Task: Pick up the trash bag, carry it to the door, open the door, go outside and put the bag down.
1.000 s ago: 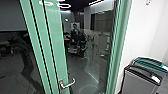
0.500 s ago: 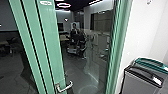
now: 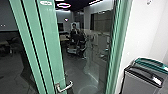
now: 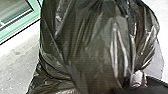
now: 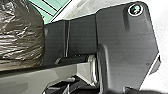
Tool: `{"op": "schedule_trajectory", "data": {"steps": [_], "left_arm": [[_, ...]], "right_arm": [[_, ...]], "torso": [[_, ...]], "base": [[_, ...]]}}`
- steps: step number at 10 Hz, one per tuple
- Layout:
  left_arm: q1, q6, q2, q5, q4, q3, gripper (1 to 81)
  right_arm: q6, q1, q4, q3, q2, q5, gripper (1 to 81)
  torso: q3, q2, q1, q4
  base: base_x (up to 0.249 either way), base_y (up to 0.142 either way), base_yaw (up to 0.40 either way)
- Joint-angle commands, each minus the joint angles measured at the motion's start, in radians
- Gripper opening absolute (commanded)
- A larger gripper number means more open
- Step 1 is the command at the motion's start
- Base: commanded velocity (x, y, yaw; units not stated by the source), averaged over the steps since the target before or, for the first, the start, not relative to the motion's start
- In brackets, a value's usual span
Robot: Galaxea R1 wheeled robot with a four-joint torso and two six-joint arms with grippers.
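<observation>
At the tall green-framed glass door (image 3: pixel 51 50), opening is judged the step in hand; it calls for working the curved silver lever handle (image 3: pixel 66 88). Left wrist view gives the glossy black plastic trash bag (image 4: pixel 87 45) (lever: head view), beside the robot's wide dark plate (image 5: pixel 120 32). State of both grippers: cannot tell.

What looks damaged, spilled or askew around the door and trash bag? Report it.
Nothing stands out. The trash bag shows no visible tear or spill, the door handle looks intact, and the bins stand upright beside the white wall.
</observation>
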Motion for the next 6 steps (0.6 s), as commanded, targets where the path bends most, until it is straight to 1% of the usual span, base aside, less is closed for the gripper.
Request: {"op": "schedule_trajectory", "data": {"steps": [1, 4, 6], "left_arm": [[-0.064, 0.003, -0.005, 0.023, 0.007, -0.002, 1.0], [-0.065, 0.003, -0.007, 0.023, 0.026, -0.002, 1.0], [-0.063, 0.003, -0.007, 0.023, 0.027, -0.002, 1.0]], "right_arm": [[-0.001, 0.049, -0.003, 0.008, 0.01, -0.05, 81.1], [-0.001, 0.052, -0.003, 0.008, 0.013, -0.05, 81.1], [-0.001, 0.05, -0.003, 0.008, 0.011, -0.05, 81.1]], "torso": [[0.0, 0.0, 0.0, 0.0], [0.0, 0.0, 0.0, 0.0], [0.0, 0.0, 0.0, 0.0]], "base": [[0.0, 0.0, 0.0], [0.0, 0.0, 0.0], [0.0, 0.0, 0.0]]}}
